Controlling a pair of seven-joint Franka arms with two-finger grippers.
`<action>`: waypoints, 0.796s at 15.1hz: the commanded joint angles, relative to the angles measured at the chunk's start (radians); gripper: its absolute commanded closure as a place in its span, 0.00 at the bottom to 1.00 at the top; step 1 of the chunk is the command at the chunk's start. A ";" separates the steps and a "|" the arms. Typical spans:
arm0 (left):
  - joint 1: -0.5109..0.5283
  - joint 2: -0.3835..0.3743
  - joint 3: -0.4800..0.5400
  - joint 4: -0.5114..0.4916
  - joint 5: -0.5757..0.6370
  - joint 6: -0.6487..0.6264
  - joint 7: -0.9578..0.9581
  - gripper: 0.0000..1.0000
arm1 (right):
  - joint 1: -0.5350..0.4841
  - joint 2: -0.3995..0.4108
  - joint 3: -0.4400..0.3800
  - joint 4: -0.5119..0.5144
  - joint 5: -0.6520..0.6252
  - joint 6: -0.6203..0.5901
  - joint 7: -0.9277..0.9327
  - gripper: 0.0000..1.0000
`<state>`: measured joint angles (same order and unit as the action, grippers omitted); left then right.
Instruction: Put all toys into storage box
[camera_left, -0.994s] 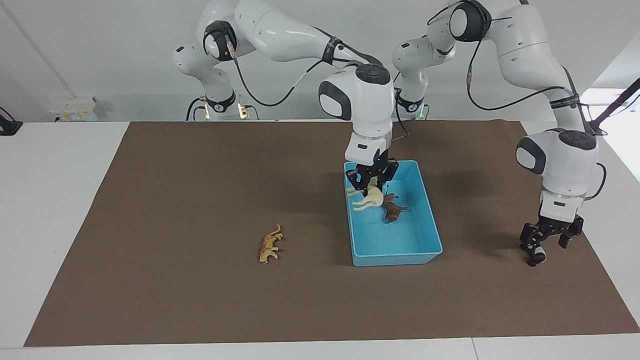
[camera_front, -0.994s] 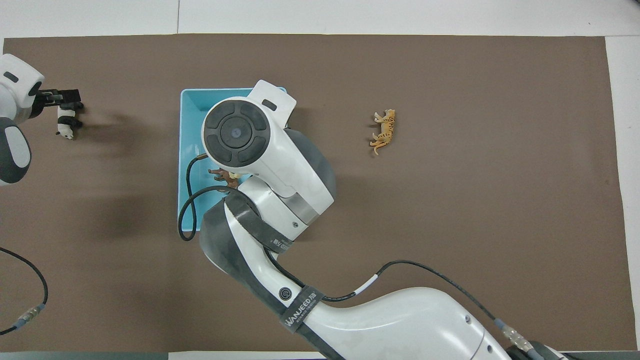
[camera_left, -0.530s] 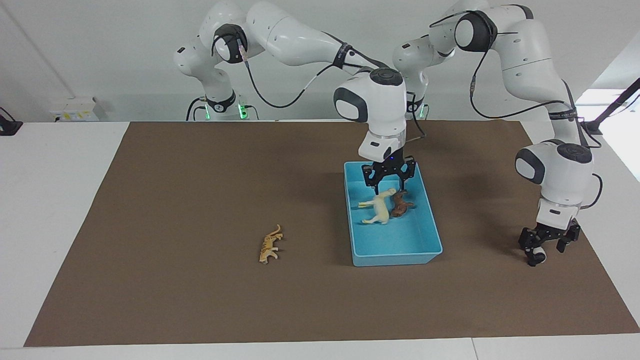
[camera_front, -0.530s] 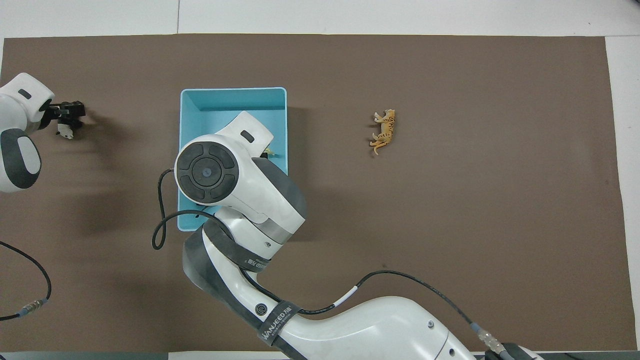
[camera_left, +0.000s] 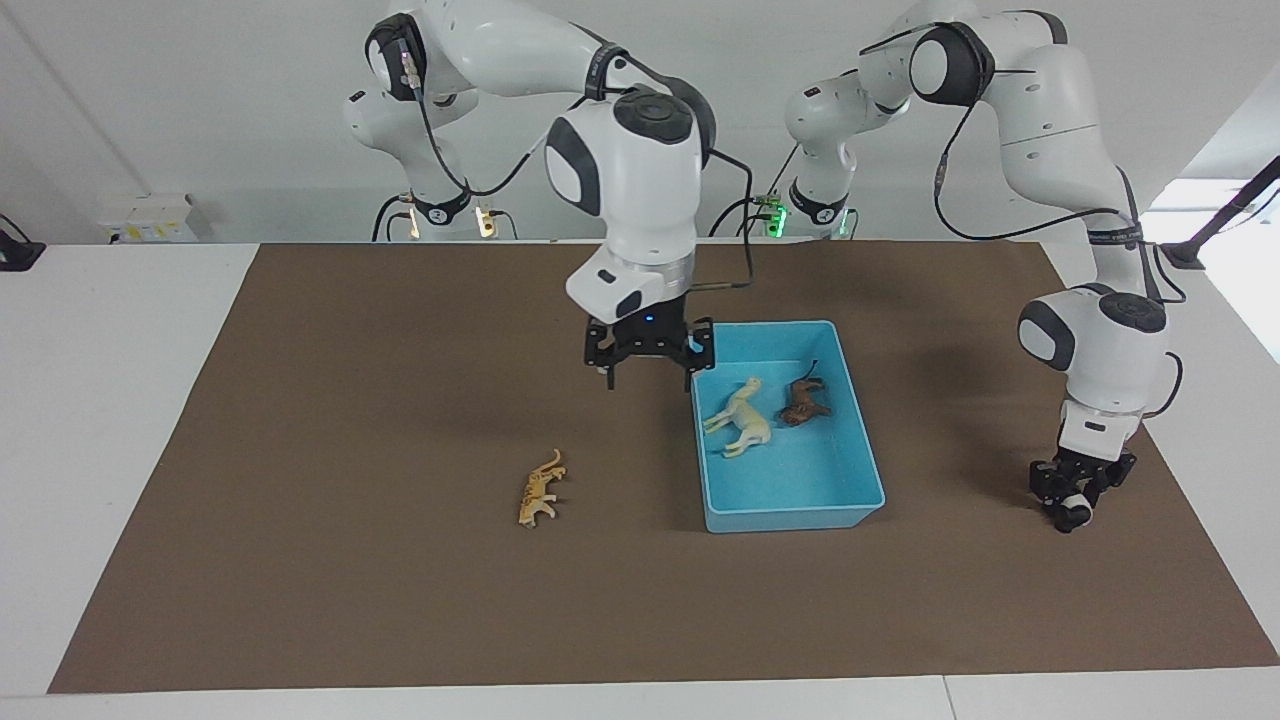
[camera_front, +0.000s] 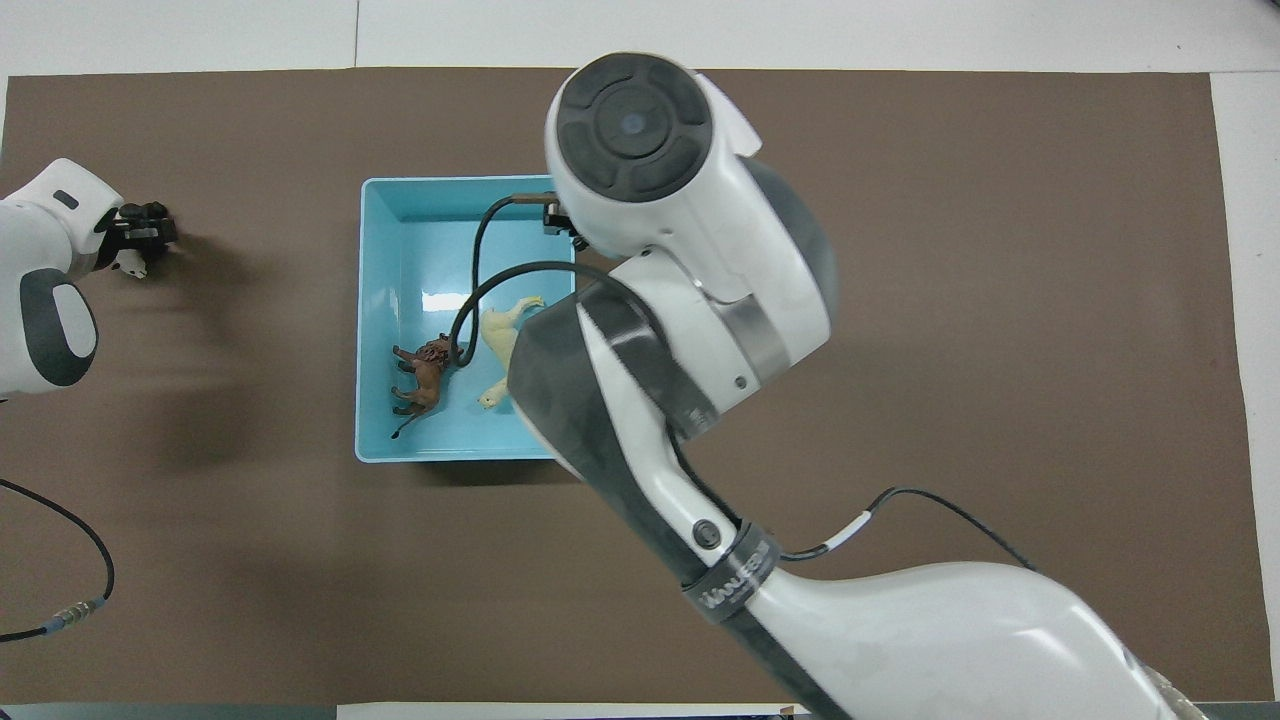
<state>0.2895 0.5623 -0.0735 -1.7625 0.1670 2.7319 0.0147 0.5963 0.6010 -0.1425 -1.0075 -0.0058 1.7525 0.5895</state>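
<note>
On the counter: tiger lies alone, toward the right arm's end.
Storage box: holds horse and lion.
Left tool: down at the panda, fingers closing; grip unconfirmed.
Right tool: released, beside the box.
Handling: tiger likely light, rigid, slick; take it across the torso.

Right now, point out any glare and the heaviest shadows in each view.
Overhead view: a white glare patch lies on the floor of the light blue plastic storage box, near the brown lion figurine; a soft shadow spreads on the brown table mat under the left gripper. Facing view: a dim shadow falls on the mat beneath the right gripper; no glare shows in the box.
</note>
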 joint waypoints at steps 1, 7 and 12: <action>-0.029 -0.016 0.000 0.072 -0.004 -0.134 -0.082 1.00 | -0.096 0.013 0.000 -0.025 0.045 0.012 -0.141 0.00; -0.175 -0.309 -0.037 0.084 -0.067 -0.665 -0.394 1.00 | -0.184 0.134 -0.002 -0.057 0.110 0.141 -0.134 0.00; -0.441 -0.421 -0.037 -0.118 -0.067 -0.729 -0.755 1.00 | -0.187 0.129 -0.002 -0.209 0.133 0.260 -0.116 0.00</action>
<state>-0.0922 0.1920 -0.1325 -1.7372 0.1074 1.9623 -0.6503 0.4171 0.7640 -0.1439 -1.1433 0.0990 1.9764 0.4673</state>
